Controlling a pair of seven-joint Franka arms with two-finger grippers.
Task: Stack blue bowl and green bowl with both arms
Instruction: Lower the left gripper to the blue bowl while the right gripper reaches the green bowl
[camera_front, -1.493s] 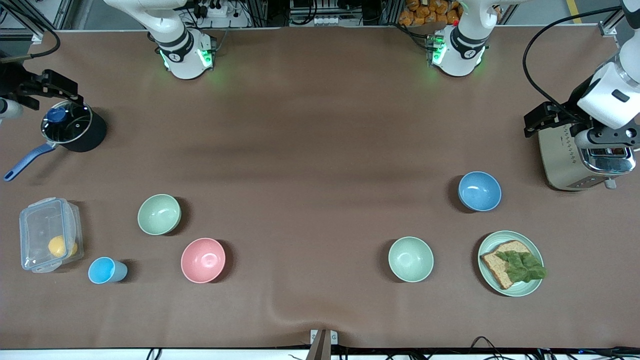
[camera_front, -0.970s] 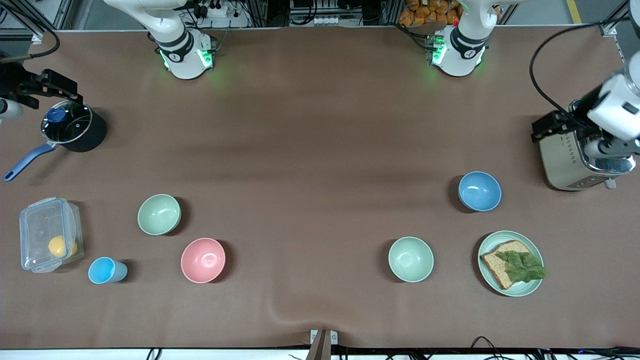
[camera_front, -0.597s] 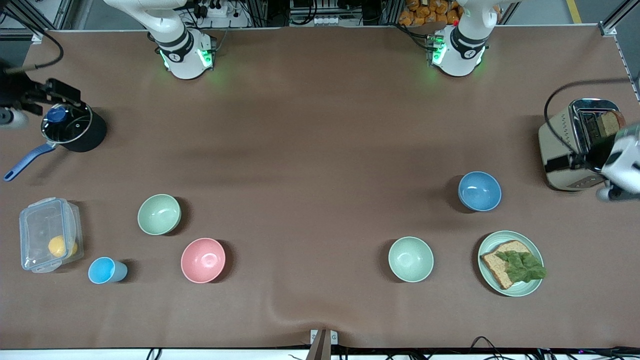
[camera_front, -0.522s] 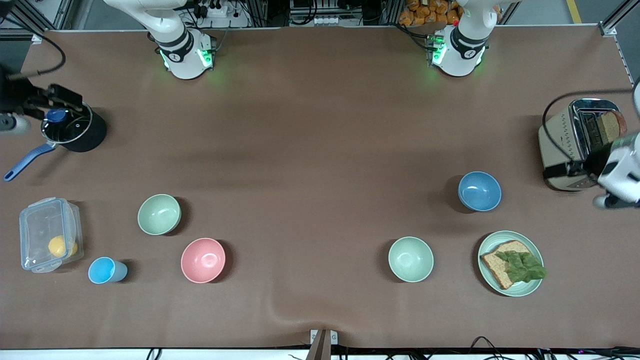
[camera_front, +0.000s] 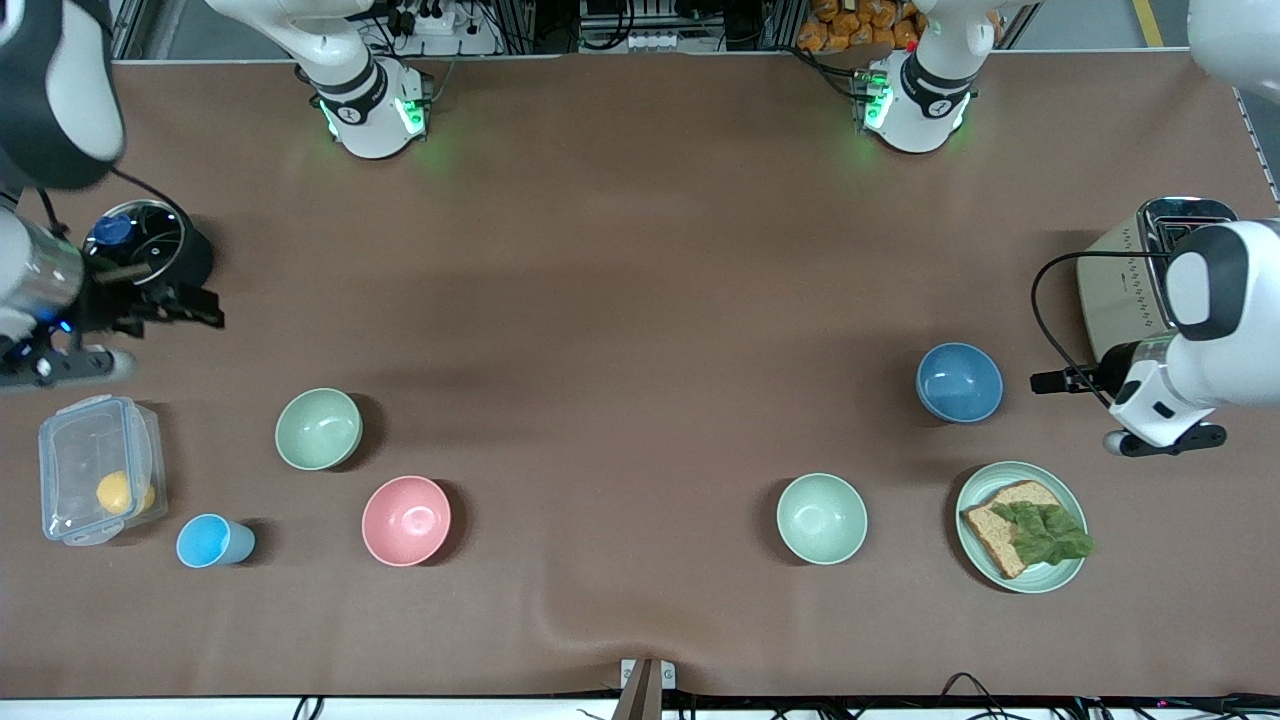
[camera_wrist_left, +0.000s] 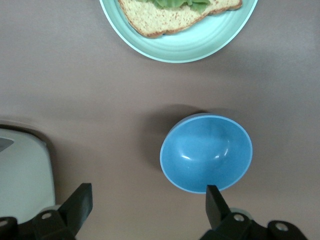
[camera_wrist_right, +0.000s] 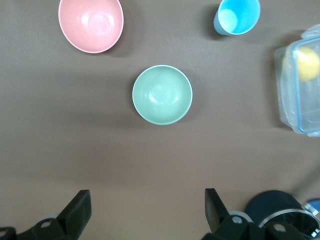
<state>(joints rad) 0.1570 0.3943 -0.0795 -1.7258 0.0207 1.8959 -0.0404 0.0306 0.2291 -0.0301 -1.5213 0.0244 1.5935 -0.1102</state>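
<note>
The blue bowl (camera_front: 959, 382) sits upright toward the left arm's end of the table, also in the left wrist view (camera_wrist_left: 206, 152). The sage-green bowl (camera_front: 318, 428) sits upright toward the right arm's end, also in the right wrist view (camera_wrist_right: 162, 94). My left gripper (camera_front: 1160, 432) (camera_wrist_left: 148, 207) is open and empty, in the air over bare table between the blue bowl and the toaster. My right gripper (camera_front: 70, 362) (camera_wrist_right: 147, 207) is open and empty, in the air over bare table between the pot and the green bowl.
A paler mint bowl (camera_front: 822, 518), a pink bowl (camera_front: 406, 520) and a light-blue cup (camera_front: 210, 541) stand near the front. A plate (camera_front: 1070, 570) holds bread and lettuce. A toaster (camera_front: 1125, 285), a lidded pot (camera_front: 150, 250) and a clear container (camera_front: 98, 468) stand at the table's ends.
My left gripper has moved from over the toaster to beside the blue bowl. My right gripper has moved from beside the pot toward the green bowl. No bowl has moved.
</note>
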